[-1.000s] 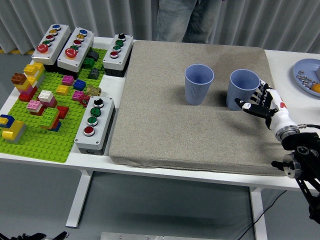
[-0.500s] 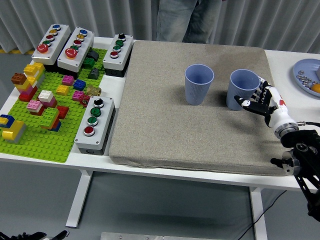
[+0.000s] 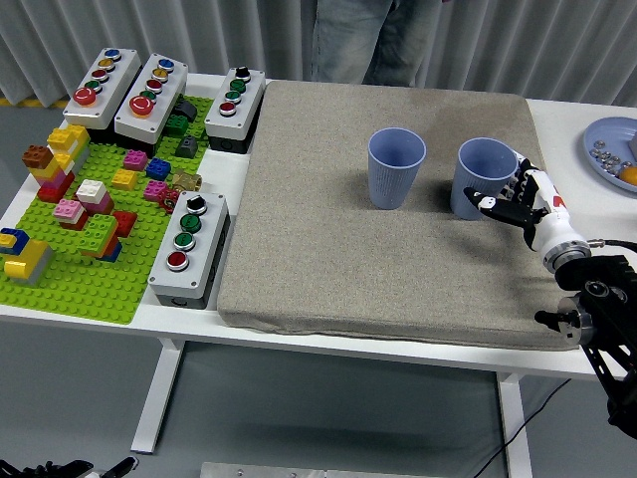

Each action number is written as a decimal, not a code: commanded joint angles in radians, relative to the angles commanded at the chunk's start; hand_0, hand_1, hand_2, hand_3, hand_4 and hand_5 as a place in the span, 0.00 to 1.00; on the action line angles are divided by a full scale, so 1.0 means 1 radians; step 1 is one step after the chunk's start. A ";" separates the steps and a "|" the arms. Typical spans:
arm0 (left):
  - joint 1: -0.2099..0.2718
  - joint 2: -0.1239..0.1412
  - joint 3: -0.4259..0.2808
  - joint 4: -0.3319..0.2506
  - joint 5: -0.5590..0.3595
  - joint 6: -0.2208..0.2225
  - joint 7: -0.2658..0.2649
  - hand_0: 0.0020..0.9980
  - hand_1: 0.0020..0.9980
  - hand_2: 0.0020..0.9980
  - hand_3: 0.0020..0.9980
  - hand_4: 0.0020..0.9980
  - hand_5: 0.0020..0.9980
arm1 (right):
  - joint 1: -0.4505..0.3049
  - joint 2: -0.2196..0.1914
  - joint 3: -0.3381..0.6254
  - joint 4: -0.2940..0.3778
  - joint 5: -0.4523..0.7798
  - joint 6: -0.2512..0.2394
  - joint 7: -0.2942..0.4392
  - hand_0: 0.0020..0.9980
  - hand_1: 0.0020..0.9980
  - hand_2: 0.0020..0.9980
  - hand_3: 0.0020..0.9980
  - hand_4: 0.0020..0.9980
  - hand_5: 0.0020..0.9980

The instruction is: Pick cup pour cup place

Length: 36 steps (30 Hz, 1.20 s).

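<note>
Table: white (image 3: 557, 112), grey mat (image 3: 328, 249) centre.
Right cup (image 3: 482, 177): looked light, thin-walled, crushable; best gripped mid-wall.
Right hand (image 3: 520, 202): centre right, fingers curled against cup, grasp not clearly closed.

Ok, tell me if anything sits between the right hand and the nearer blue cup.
Nothing visible does. The right hand is at the right cup's side, fingers curled by its wall, on the grey mat.

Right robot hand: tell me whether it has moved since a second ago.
Yes. The right robot hand has moved only very slightly, still at the right-hand blue plastic cup, which stands where it was on the grey fabric mat.
</note>
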 joint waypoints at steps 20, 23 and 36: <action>-0.001 0.000 0.008 0.000 -0.005 -0.001 -0.001 0.77 0.75 0.81 0.65 0.50 1.00 | 0.010 0.010 -0.005 -0.022 -0.002 0.002 -0.001 0.92 0.89 0.96 0.92 0.82 0.14; -0.002 0.000 0.008 0.000 -0.005 0.000 -0.001 0.77 0.75 0.81 0.65 0.50 1.00 | 0.014 0.012 -0.004 -0.024 -0.002 0.002 -0.002 0.91 0.89 0.96 0.92 0.82 0.14; -0.005 0.000 0.008 0.000 -0.006 0.000 -0.001 0.77 0.75 0.81 0.65 0.50 1.00 | 0.024 0.018 -0.004 -0.036 -0.005 0.001 -0.002 0.91 0.89 0.96 0.92 0.82 0.13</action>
